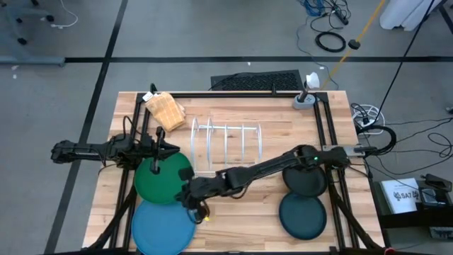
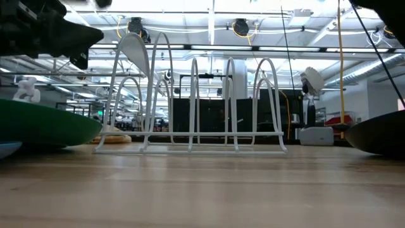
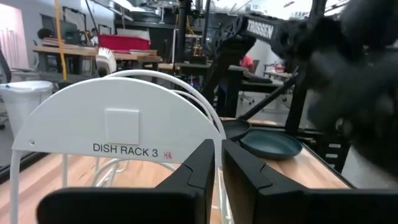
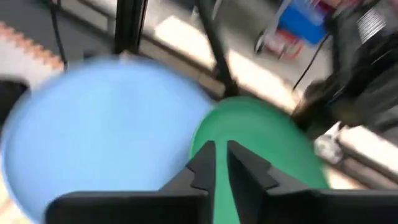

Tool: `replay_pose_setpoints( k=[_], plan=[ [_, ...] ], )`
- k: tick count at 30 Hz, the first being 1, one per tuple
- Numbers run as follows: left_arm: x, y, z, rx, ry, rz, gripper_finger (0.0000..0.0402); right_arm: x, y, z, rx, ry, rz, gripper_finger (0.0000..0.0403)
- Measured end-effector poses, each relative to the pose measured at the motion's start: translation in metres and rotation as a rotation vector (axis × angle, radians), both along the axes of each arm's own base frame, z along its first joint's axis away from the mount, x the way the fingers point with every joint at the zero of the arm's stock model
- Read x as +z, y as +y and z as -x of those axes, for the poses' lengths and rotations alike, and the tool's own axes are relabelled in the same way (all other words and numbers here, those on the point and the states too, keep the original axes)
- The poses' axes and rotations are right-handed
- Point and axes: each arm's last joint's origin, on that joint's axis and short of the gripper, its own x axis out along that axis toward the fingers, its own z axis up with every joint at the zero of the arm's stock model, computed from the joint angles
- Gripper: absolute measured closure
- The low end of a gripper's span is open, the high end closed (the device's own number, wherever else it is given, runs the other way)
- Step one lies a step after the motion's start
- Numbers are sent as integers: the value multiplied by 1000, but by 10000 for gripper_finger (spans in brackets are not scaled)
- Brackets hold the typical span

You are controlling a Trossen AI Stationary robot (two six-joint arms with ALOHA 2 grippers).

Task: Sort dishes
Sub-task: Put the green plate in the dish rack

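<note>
One label read "DISH RACK 3" on the white rack [image 3: 124, 134]; both the left gripper [image 3: 218, 163] and the right gripper [image 4: 221, 163] were pinched nearly together, holding nothing.

A light wooden slatted table [image 1: 233, 212] carried a white wire dish rack [image 1: 226, 145] near its middle and a tan folded cloth at far left. A large green plate [image 1: 161, 180] and large light-blue plate [image 1: 161, 228] lay near left; a smaller black plate [image 1: 306, 181] and dark-teal plate [image 1: 303, 216] lay near right.

Right arm stretched far across toward the left gripper [image 1: 164, 147], right gripper [image 1: 190, 200] nearly closed, empty.
</note>
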Motion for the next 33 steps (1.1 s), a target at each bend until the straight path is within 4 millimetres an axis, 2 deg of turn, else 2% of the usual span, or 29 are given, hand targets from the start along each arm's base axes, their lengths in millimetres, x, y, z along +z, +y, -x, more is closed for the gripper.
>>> replay_pose_setpoints(
  k=[6,13,18,28,33],
  plan=[
    [-4,0,0,3,41,-1,360,-40,3,-9,-21,95,51,283],
    [-4,1,0,19,46,0,360,-64,4,-12,-37,135,78,229],
    [-4,1,0,33,46,1,360,-74,-1,-13,-63,163,131,231],
    [-4,3,0,96,46,6,360,-75,-12,-16,-67,160,169,271],
    [-4,3,0,97,46,6,360,-92,-14,-19,-45,177,218,272]
  ],
)
